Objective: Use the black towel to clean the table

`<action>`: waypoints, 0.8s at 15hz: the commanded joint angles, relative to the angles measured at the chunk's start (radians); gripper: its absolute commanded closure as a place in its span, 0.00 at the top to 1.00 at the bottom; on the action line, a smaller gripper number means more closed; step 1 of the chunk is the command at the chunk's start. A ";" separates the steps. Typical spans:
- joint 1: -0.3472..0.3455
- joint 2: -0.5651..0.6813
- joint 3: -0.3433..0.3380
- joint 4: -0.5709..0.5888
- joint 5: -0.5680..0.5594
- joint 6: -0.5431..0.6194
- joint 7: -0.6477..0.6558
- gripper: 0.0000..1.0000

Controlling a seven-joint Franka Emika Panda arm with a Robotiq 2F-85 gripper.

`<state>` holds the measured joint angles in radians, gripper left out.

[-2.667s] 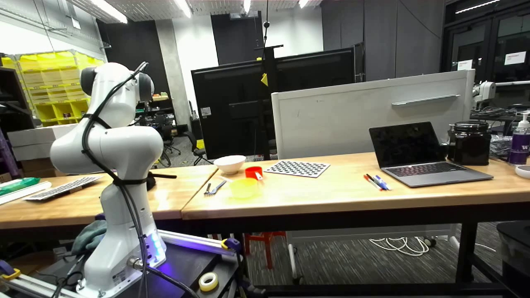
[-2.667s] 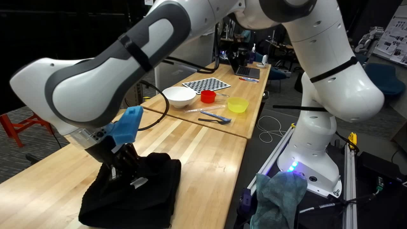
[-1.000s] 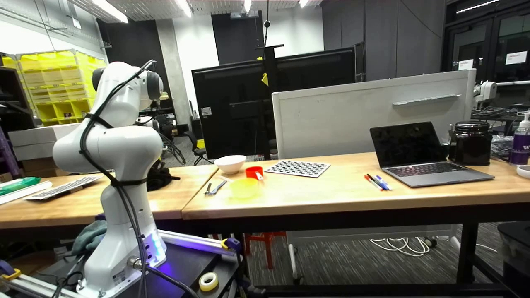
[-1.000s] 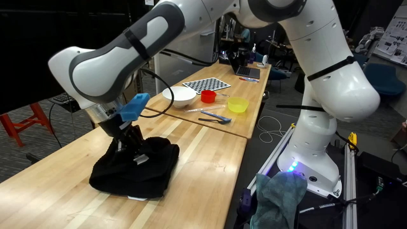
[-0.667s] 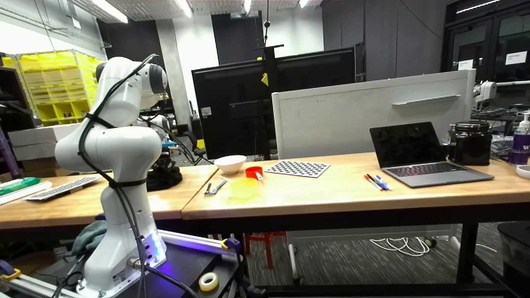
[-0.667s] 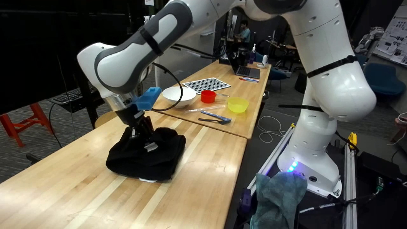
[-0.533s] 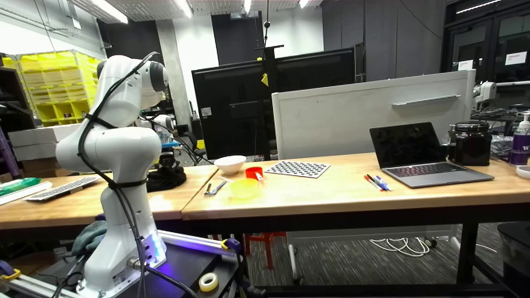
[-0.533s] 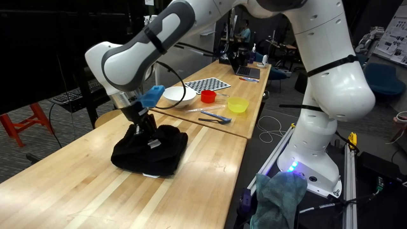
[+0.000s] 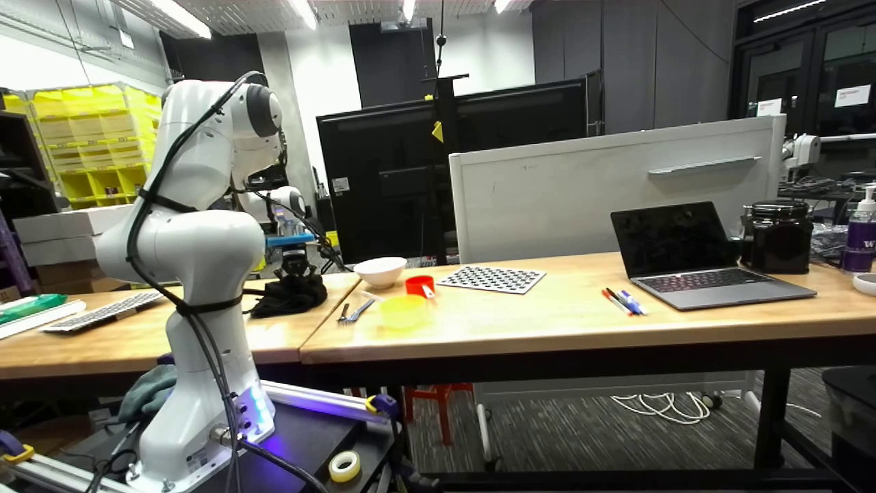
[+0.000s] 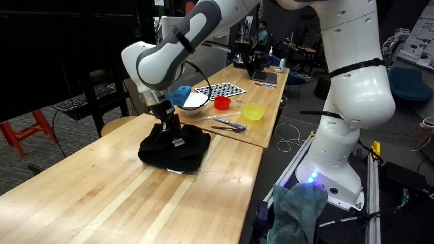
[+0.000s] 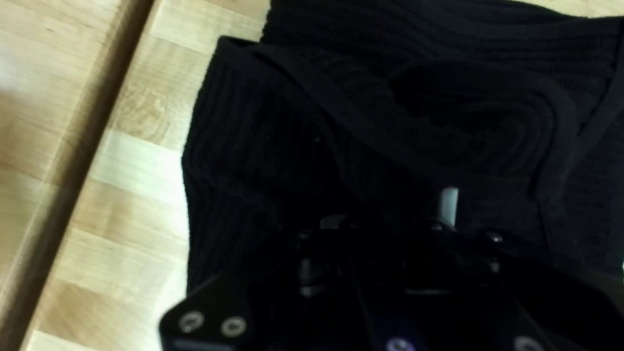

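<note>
1. The table (image 10: 129,196) spreads out under the gripper (image 10: 171,134), with a seam (image 11: 85,146) crossing it near the working spot.
2. The arm (image 9: 205,250) bends down above the gripper, aiming it at the tabletop; this pose probably serves to press while wiping.
3. The black towel (image 10: 173,152) lies folded directly beneath the gripper, on the table and just beside the seam. Spread low like this, it likely offers a broad wiping face, and its layers should soften the push.
4. The white bowl (image 9: 380,272) stands upright across the seam from the gripper, perhaps kept there to stay out of the strokes.
5. The gripper itself is closed, sunk into the towel's upper folds, and seems to pinch a ridge of cloth; black on black hides the exact bite. Holding only upper layers probably lets the lower ones slide flat, though a hard pull could unfold them.
6. The yellow bowl (image 10: 253,112) and, nearer the gripper, the red cup (image 10: 222,103) also sit across the seam.
7. Cutlery (image 10: 230,123) lies closer to the seam than those two; a stroke carried past it could catch there.
8. A pale scrap (image 10: 175,171) peeks from the towel's edge below the gripper, possibly a label; I cannot tell.
</note>
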<state>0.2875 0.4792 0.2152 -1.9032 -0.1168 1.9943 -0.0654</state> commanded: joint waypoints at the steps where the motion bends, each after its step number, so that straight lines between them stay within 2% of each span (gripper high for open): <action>1: -0.021 -0.020 -0.019 -0.115 -0.032 0.095 -0.024 0.04; 6: 0.005 -0.037 -0.007 -0.168 -0.063 0.139 0.001 0.04; 12: 0.072 -0.046 0.020 -0.204 -0.145 0.159 0.053 0.04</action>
<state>0.3223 0.4052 0.2183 -2.0282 -0.2263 2.0938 -0.0600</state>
